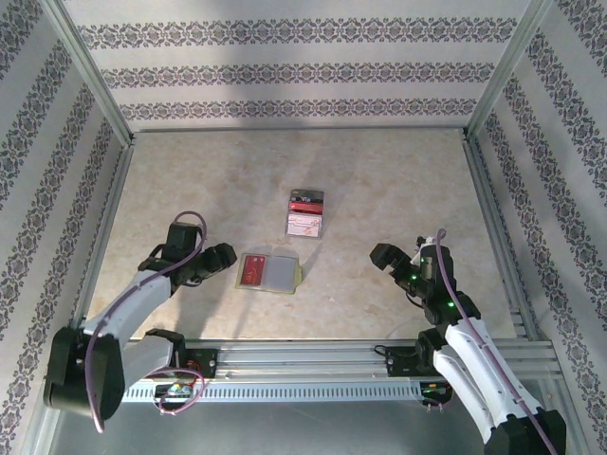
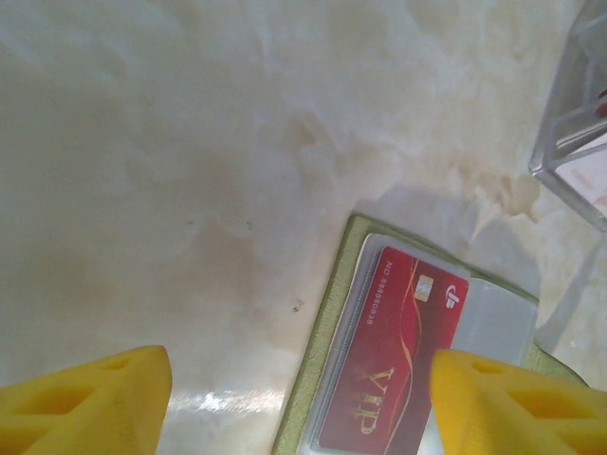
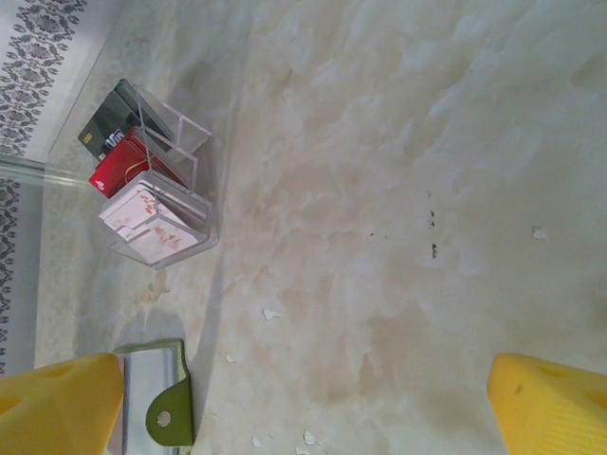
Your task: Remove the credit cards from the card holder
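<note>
Top external view: left hand (image 1: 224, 256) and right hand (image 1: 383, 255) both spread wide, holding nothing. Card holder (image 1: 270, 274) lies open on table (image 1: 379, 180) just beside left hand, red credit card (image 1: 252, 271) in its pocket. Clear tray (image 1: 306, 212) beyond.

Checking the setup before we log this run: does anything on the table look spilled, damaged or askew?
Nothing serious. The card holder lies open and flat, turned slightly askew, with the red card tucked in its pocket. The clear tray stands upright, contents inside. Only small white flecks litter the table near the holder.
</note>
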You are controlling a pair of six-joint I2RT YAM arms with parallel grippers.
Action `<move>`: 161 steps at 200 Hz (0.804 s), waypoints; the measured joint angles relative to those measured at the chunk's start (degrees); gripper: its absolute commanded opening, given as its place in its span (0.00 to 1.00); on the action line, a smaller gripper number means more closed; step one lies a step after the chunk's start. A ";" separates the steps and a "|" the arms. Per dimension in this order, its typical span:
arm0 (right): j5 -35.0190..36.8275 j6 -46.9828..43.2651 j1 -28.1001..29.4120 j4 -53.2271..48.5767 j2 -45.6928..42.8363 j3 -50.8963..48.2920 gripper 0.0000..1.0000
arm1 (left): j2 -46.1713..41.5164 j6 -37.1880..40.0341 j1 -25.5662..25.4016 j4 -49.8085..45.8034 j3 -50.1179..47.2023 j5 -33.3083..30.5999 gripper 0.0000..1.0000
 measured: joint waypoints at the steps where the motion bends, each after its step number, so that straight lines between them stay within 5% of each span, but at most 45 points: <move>1: -0.02 0.00 0.00 -0.02 -0.04 0.02 0.98 | 0.20 -0.04 0.00 0.13 0.00 0.15 0.64; 100: 0.04 -0.07 0.00 -1.90 -1.49 0.42 0.98 | 15.21 -1.01 -0.96 9.31 1.29 11.72 0.35; 161: -0.74 -0.44 0.02 -2.43 1.29 1.97 0.91 | 16.90 -5.03 -9.14 15.08 0.61 11.80 0.31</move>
